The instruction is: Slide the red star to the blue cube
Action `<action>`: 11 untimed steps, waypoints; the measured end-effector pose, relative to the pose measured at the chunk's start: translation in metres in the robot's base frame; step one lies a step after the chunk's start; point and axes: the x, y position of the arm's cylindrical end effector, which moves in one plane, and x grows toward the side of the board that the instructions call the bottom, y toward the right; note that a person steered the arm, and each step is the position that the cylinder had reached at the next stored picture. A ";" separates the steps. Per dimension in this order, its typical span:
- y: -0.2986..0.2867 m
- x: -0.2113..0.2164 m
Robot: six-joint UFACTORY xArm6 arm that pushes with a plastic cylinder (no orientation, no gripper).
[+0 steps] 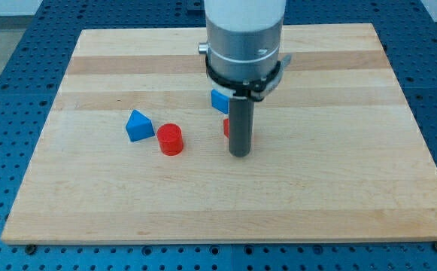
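Note:
My tip [239,153] rests on the board near its middle. A red block [226,128], most likely the red star, is almost wholly hidden behind the rod; only a sliver shows at the rod's left edge. The blue cube [220,100] sits just above it toward the view's top, partly covered by the arm's housing. The red block and the blue cube are close together; I cannot tell whether they touch.
A blue triangular block [138,126] and a red cylinder [170,139] lie side by side at the view's left of the tip. The wooden board [353,188] lies on a blue perforated table.

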 end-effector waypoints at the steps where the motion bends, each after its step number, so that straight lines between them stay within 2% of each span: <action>1: 0.001 -0.025; 2: 0.001 -0.011; 3: -0.015 0.037; 5: -0.129 0.048; 6: -0.151 0.045; 10: -0.070 -0.034; 11: -0.079 -0.018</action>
